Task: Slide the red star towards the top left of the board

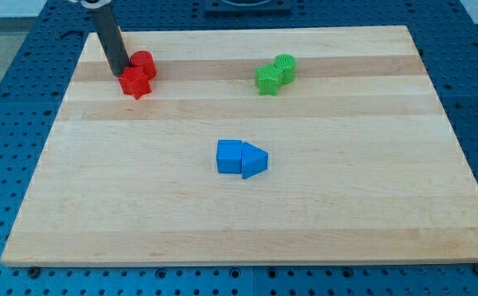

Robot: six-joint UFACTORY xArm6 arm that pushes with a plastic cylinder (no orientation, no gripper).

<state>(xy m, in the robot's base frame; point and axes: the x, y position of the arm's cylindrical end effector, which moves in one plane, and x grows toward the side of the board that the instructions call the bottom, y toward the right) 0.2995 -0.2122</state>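
My tip, a bare rod end that grips nothing, touches the red star on its left edge, near the tabletop's top-left corner. A red cylinder sits just behind the star. Green blocks and blue blocks lie well apart.

Only the rod shows: straight, round, dark grey to black, matte, plain along its length. A paler, silvery collar caps it at the view's top edge. My tip ends blunt. No cables, screws or markings visible.
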